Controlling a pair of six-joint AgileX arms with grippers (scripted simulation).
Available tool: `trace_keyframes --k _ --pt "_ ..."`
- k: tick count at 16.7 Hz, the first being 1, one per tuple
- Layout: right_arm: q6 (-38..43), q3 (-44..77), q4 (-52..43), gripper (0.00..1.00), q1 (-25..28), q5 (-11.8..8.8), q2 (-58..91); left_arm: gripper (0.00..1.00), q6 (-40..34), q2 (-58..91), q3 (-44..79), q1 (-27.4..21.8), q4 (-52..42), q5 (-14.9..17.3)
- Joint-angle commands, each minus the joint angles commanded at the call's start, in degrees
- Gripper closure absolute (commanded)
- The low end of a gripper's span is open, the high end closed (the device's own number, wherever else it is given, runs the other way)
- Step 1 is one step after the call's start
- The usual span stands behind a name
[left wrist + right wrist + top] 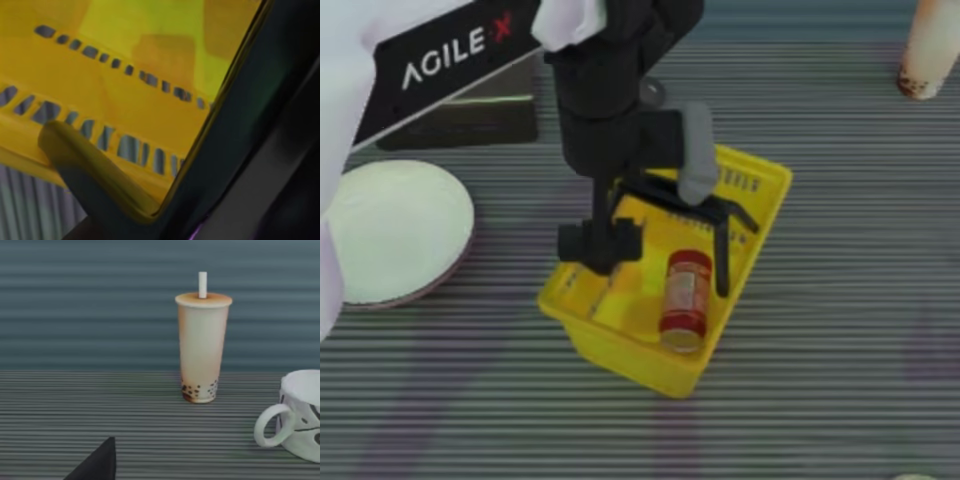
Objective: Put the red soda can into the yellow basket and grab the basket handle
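Tabletop (840, 300): grey with fine stripes running side to side; a blue-grey ribbed wall stands behind it in the right wrist view.
Left pincer (600, 243): hangs over the basket's left wall, near the middle of the tabletop. Whether its fingers are spread or pressed together I cannot tell.
Handle (720, 245): black, raised above the basket's rim, just beside the pincer's right; contact between them cannot be made out.
Basket (760, 190): yellow, slotted sides, set at an angle near the tabletop's middle. In the left wrist view its slotted wall (100, 90) fills most of the picture.
Can (685, 300): red, lying on its side inside the basket, toward its near right part.
Plate (395, 230): white, near the tabletop's left edge.
Cup (928, 50): tall, white and brown, at the far right corner; upright with a straw in the right wrist view (202, 350).
Mug (295, 415): white, near the cup.
Right arm: out of the top view.
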Motion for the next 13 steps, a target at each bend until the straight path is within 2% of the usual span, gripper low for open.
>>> trace_keyframes --k 3,13 --pt "0.0 0.0 0.0 0.0 0.0 0.0 0.0 0.0 0.0 0.0 0.0 0.0 0.0 0.0" --pt "0.0 0.0 0.0 0.0 0.0 0.0 0.0 0.75 0.0 0.0 0.0 0.0 0.0 0.0"
